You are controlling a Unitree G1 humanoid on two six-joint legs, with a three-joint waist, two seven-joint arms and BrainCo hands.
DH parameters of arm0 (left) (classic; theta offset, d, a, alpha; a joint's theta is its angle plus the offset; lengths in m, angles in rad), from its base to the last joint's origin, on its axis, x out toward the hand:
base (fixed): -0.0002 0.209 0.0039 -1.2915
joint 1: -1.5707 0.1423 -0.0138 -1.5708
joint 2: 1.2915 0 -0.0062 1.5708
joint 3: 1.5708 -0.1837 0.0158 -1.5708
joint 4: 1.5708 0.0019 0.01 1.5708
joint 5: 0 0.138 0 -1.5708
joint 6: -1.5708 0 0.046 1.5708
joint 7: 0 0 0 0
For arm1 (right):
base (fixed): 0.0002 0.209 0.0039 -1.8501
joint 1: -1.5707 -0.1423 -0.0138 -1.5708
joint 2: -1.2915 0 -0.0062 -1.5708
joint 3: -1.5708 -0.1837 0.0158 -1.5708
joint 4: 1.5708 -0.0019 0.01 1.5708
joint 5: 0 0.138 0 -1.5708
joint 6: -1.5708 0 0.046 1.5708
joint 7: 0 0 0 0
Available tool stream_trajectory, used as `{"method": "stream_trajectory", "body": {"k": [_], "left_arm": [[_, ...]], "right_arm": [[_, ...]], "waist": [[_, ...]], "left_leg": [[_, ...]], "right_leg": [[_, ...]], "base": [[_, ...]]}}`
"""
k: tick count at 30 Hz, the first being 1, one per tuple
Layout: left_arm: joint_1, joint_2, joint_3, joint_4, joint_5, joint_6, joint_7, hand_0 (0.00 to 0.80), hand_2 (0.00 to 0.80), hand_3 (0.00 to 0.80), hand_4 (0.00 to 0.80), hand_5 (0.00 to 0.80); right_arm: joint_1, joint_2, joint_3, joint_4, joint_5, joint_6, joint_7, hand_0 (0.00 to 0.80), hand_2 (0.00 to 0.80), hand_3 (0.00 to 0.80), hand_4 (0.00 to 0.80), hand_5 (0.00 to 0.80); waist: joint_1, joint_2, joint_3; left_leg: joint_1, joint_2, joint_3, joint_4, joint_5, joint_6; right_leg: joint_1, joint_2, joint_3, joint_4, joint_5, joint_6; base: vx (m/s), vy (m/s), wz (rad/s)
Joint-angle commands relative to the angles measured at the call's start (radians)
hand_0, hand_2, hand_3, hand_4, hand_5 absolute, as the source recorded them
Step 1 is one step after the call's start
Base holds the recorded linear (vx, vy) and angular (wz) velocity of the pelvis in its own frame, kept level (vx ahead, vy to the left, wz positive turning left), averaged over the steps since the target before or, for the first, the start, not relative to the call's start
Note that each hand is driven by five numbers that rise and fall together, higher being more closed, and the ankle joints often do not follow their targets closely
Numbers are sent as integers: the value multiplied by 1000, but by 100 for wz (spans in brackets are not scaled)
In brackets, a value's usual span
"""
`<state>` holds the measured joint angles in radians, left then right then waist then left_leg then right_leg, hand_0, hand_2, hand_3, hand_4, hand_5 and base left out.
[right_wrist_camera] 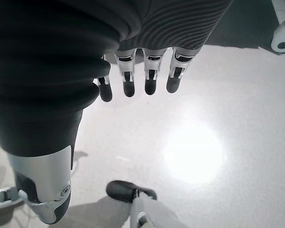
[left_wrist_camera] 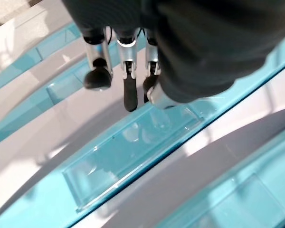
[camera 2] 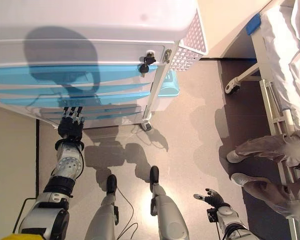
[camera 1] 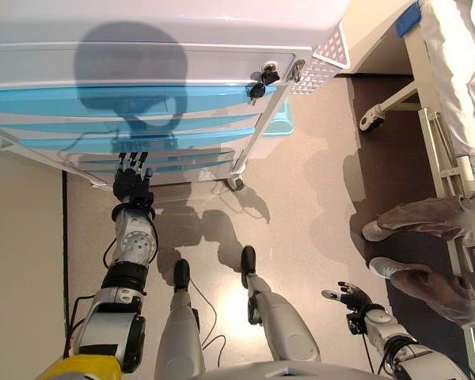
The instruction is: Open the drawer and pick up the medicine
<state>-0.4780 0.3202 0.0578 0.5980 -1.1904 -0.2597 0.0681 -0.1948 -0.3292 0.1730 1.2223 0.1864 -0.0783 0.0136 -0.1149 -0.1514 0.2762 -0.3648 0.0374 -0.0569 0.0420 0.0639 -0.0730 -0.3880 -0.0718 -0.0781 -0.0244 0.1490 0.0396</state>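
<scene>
Nearest, the right hand (camera 1: 350, 298) hangs idle low over the floor (camera 1: 301, 198), fingers loosely spread and holding nothing. A person's shoes and trouser legs (camera 1: 427, 226) stand beside a bed frame (camera 1: 435, 134) at the floor's right edge.

Farther out, the left hand (camera 1: 132, 180) reaches up to the front of a wheeled cabinet (camera 1: 142, 79), its fingers (left_wrist_camera: 128, 90) bent and hooked on a clear blue drawer (camera 1: 119, 131) front. The step in hand looks like the start of opening: no drawer is out yet, and the medicine is not visible, presumably shut inside. The next move likely calls for pulling straight toward the robot.

The drawer fronts are smooth, glossy see-through plastic with raised rectangular grips; the cabinet body is matt white, with a perforated white basket (camera 1: 324, 59) at its far right corner and a small castor (camera 1: 236, 184) beneath
</scene>
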Motion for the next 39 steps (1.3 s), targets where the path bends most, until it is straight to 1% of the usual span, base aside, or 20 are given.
{"method": "stream_trajectory", "body": {"k": [1,3,8,13,14,16,17,18,26,28,29,30,39], "left_arm": [[-53,71,45,-218,68,-96,-120,800,800,800,800,800],[-43,63,49,-226,64,-96,-123,800,800,800,800,800],[-17,48,56,-236,62,-94,-127,800,800,800,800,800],[-2,42,57,-246,65,-90,-130,800,800,800,800,800],[8,36,61,-253,65,-90,-130,800,800,800,800,800],[11,33,62,-257,65,-91,-129,800,800,800,800,800],[20,28,63,-261,63,-90,-131,800,800,800,800,800],[19,28,63,-262,63,-90,-131,800,800,800,800,800],[58,4,71,-274,58,-81,-135,800,800,800,800,800],[61,3,72,-278,58,-80,-136,800,800,800,800,800],[71,0,73,-286,53,-77,-140,800,800,800,800,800],[70,0,73,-286,53,-77,-139,800,800,800,800,800],[132,-17,84,-341,50,-71,-153,800,800,800,800,800]], "right_arm": [[55,-42,27,23,-19,3,-4,0,0,0,0,0],[53,-40,25,22,-19,2,-4,0,0,0,0,0],[57,-37,24,23,-19,1,-1,0,0,0,0,0],[55,-38,21,32,-22,3,-2,0,0,0,0,0],[52,-39,20,33,-22,4,-4,0,0,0,0,0],[51,-38,19,34,-22,4,-5,0,0,0,0,0],[53,-37,19,33,-21,4,-5,0,0,0,0,0],[52,-36,19,33,-21,4,-5,0,0,0,0,0],[53,-34,17,34,-22,4,-4,0,0,0,0,0],[53,-35,16,34,-22,4,-4,0,0,0,0,0],[52,-35,17,35,-23,5,-4,0,0,0,0,0],[51,-35,17,34,-23,5,-4,0,0,0,0,0],[41,-37,13,38,-28,5,-1,0,0,0,0,0]], "waist": [[15,11,-85],[17,10,-86],[24,15,-82],[28,16,-82],[32,18,-79],[31,18,-80],[34,22,-76],[33,21,-77],[41,31,-71],[40,32,-72],[44,33,-70],[43,33,-71],[62,41,-57]], "left_leg": [[-111,-62,-50,133,-76,51],[-115,-64,-52,128,-67,52],[-110,-64,-56,133,-74,50],[-119,-66,-58,132,-63,51],[-116,-64,-59,135,-70,50],[-120,-66,-59,132,-62,50],[-116,-65,-60,135,-68,50],[-119,-67,-61,132,-61,50],[-119,-66,-65,134,-65,50],[-124,-68,-65,132,-58,50],[-122,-67,-66,136,-65,51],[-126,-68,-66,134,-58,51],[-130,-71,-75,150,-65,51]], "right_leg": [[-47,-10,8,140,-78,52],[-52,-12,6,141,-74,51],[-50,-10,2,153,-86,49],[-60,-13,-4,158,-82,48],[-55,-12,-6,159,-87,48],[-57,-13,-7,156,-82,48],[-53,-12,-7,157,-87,48],[-56,-13,-7,154,-82,48],[-56,-13,-11,164,-90,46],[-61,-14,-12,163,-86,46],[-61,-13,-11,168,-92,45],[-63,-14,-12,165,-86,46],[-70,-16,-23,193,-103,40]], "base": [[0,0,0],[0,0,0],[0,0,0],[-19,-10,4],[0,0,0],[0,0,0],[0,0,0],[0,0,0],[1,-4,3],[-14,2,6],[0,0,0],[0,0,0],[-2,-3,0]]}}
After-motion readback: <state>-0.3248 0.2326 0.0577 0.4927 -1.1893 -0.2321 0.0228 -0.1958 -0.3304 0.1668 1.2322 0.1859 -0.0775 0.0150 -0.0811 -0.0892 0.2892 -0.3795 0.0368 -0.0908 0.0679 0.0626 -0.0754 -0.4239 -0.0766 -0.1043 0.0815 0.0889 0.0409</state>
